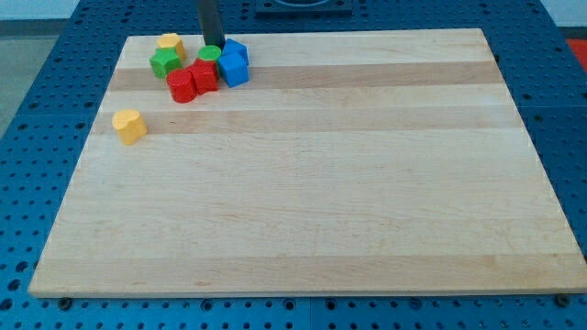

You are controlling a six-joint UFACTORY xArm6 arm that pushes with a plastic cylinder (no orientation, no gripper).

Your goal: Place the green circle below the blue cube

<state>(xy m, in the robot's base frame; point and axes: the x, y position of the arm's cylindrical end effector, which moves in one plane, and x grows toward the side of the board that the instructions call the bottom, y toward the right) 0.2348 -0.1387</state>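
Note:
The green circle lies near the board's top left, pressed between a red block below it and the blue cube at its right. A second blue block sits just above the blue cube. My tip comes down from the view's top and stands right at the green circle's upper edge, just left of the upper blue block.
A green block and a yellow block sit at the left of the cluster. A second red block lies at its lower left. A yellow block lies alone farther down left. The wooden board rests on a blue perforated table.

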